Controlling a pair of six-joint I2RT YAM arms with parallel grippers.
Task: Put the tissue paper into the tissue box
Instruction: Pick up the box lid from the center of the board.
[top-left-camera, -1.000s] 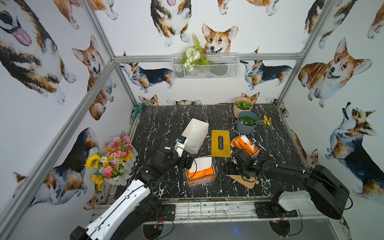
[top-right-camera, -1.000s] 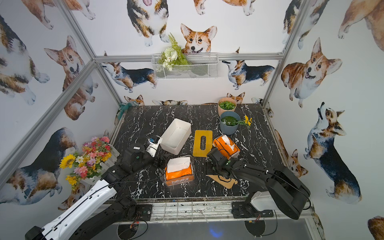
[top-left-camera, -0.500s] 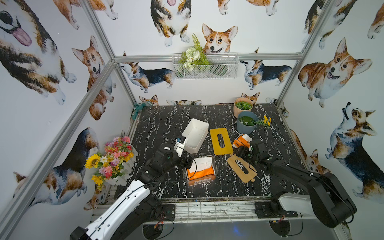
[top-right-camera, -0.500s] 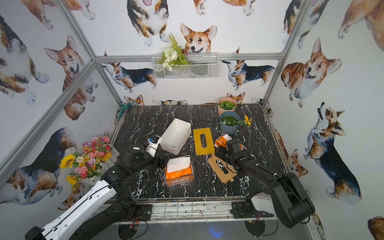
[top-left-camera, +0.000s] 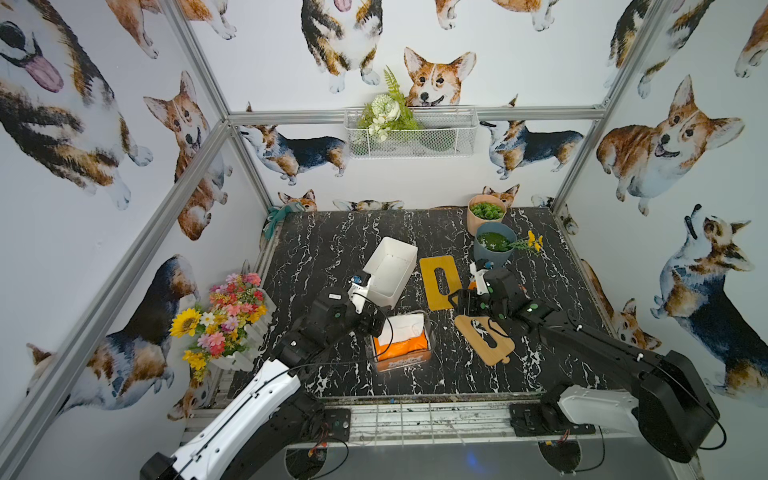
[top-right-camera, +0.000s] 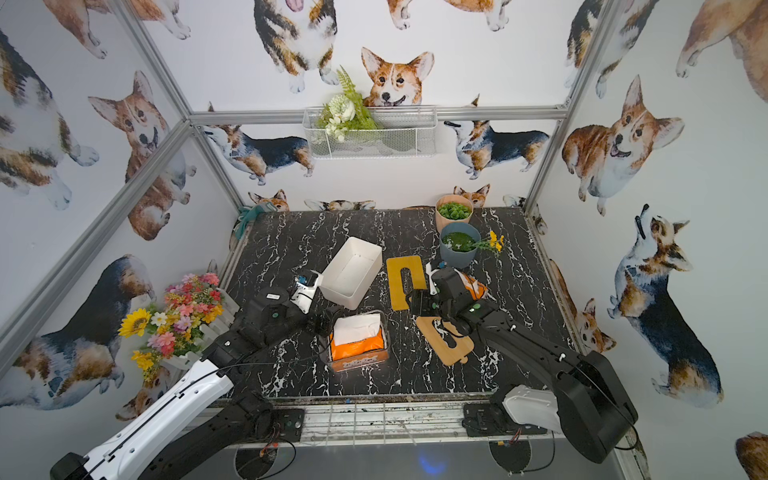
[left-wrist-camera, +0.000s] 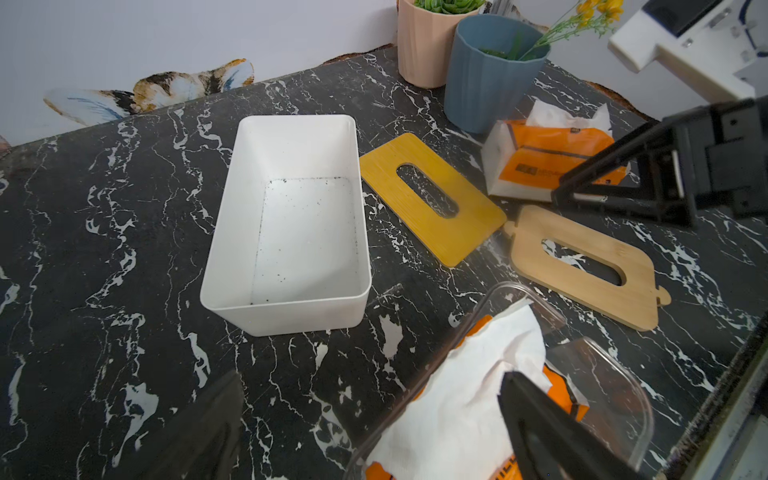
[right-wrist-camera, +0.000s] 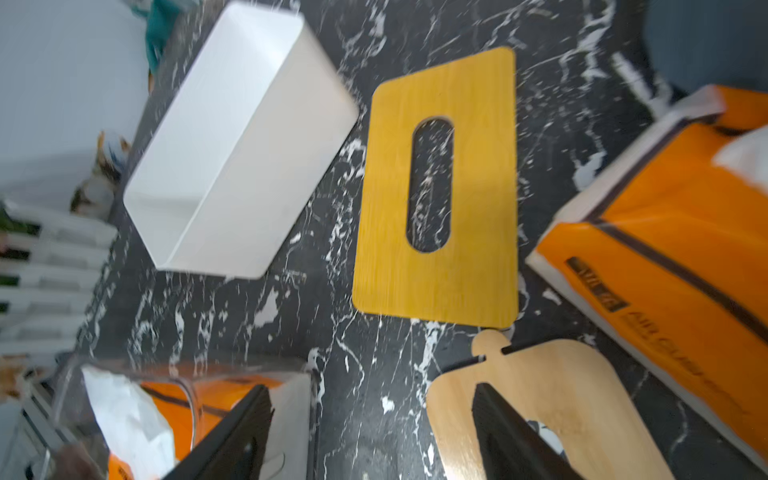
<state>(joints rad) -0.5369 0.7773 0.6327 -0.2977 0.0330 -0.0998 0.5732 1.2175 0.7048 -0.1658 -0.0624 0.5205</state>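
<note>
An empty white tissue box stands open mid-table, also in the left wrist view. One orange tissue paper pack sits inside a clear box at the front. A second orange tissue paper pack lies beside the blue pot, loose on the table. My left gripper is open at the clear box's left side, with one finger over the white tissue sheet. My right gripper is open and empty, hovering between the two lids, just left of the loose pack.
A yellow slotted lid lies right of the white box. A light wooden slotted lid lies in front of it. A blue pot and a pink pot stand at the back right. A flower planter stands at the left edge.
My right gripper has left the light wooden lid near the front, swung back toward the loose pack, then shifted left. The wooden lid lies flat. The left arm has not moved.
</note>
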